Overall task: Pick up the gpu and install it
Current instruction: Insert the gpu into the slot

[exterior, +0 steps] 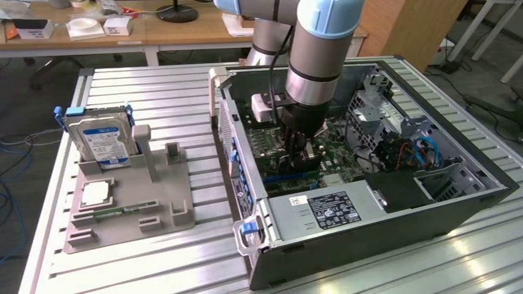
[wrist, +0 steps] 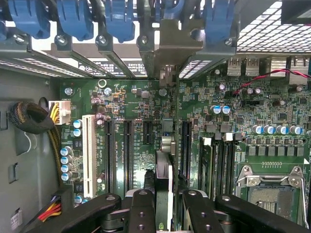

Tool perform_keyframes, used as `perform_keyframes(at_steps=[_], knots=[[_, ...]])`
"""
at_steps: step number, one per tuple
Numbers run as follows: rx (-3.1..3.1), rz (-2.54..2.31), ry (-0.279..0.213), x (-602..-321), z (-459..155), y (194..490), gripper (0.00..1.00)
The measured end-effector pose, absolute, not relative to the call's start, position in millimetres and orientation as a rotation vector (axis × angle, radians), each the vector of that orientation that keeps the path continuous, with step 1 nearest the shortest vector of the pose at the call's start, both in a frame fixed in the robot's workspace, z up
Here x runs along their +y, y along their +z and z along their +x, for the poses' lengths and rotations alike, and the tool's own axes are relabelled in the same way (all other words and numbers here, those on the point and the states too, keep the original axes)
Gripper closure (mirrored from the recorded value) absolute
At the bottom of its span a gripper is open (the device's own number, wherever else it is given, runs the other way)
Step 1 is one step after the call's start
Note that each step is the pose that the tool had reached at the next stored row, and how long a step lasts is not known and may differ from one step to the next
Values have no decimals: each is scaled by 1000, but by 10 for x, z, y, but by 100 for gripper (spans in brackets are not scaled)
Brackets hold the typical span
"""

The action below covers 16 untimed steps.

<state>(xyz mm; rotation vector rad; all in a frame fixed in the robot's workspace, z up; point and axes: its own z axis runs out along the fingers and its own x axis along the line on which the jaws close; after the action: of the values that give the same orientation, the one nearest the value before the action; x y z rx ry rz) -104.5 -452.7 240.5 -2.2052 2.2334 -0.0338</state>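
In the wrist view the gpu (wrist: 164,167) shows edge-on as a thin upright card. My gripper (wrist: 164,196) is shut on it, one black finger (wrist: 141,204) on each side. Its silver bracket (wrist: 170,46) reaches the case's rear wall, among the blue slot latches (wrist: 119,19). The card stands over the green motherboard (wrist: 136,97), between two long black slots (wrist: 127,150). I cannot tell whether its edge sits in a slot. In the exterior view my gripper (exterior: 298,160) is low inside the open computer case (exterior: 457,202), just above the motherboard (exterior: 339,156).
A grey holder (exterior: 131,208) on the exterior view's left carries a hard drive (exterior: 98,138), a processor chip (exterior: 95,195) and a green memory stick (exterior: 122,211). The power supply (exterior: 327,208) fills the case's near end. A cable bundle (wrist: 29,119) and the CPU socket (wrist: 272,189) flank the slots.
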Motion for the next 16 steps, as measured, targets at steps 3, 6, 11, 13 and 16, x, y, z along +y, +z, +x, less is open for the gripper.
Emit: perform_keyframes(at_steps=[3,6,11,13,16], knots=[[2233,-2205,-34,-4527,-1045,2405,73],[2233,-2205,-34,-4527,-1045,2404,73],[2233,-2205,-34,-4527,-1045,2374,73],[2234,-2205,-34,-4527,-1045,2374,73],[2233,-2205,-34,-4527,-1045,2356,73]])
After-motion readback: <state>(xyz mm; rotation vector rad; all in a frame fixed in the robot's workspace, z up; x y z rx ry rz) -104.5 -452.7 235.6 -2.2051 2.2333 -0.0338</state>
